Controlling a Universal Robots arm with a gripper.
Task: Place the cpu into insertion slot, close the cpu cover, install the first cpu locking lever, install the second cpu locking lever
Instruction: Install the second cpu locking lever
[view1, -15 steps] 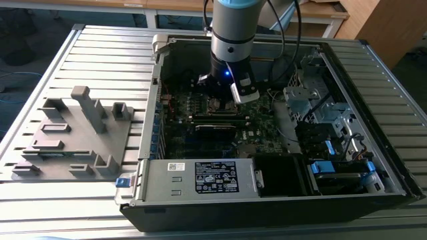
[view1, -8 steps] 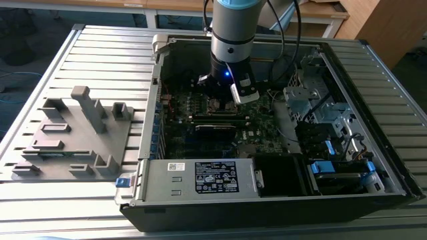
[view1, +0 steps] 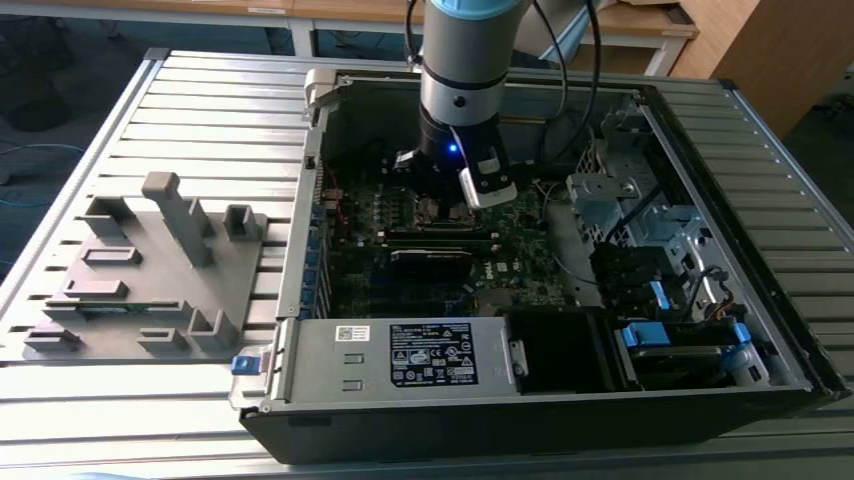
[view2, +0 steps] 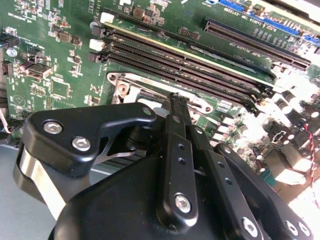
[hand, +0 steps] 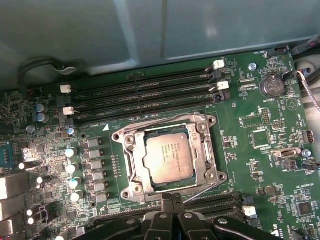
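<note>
The cpu (hand: 167, 157), a dull silver square, lies flat in the insertion slot (hand: 139, 165) on the green motherboard (hand: 250, 165). The shiny cpu cover (hand: 206, 150) lies down around it, and the chip shows through its window. A thin metal locking lever (hand: 201, 192) runs slantwise along the socket edge nearest my fingers. My gripper (hand: 172, 199) is shut, its black fingertips (view2: 177, 102) pressed together just beside that edge of the socket frame (view2: 125, 85). Whether the tips touch the lever I cannot tell. In the exterior view the arm reaches down into the open computer case with my gripper (view1: 435, 205) over the socket.
Long black memory slots (hand: 145, 95) lie beyond the socket, with the grey case wall (hand: 150, 30) behind them. Capacitors (hand: 72, 167) and a coin battery (hand: 272, 86) flank it. The exterior view shows the drive cage (view1: 627, 200), the power supply (view1: 400, 355) and a grey fixture plate (view1: 147, 270).
</note>
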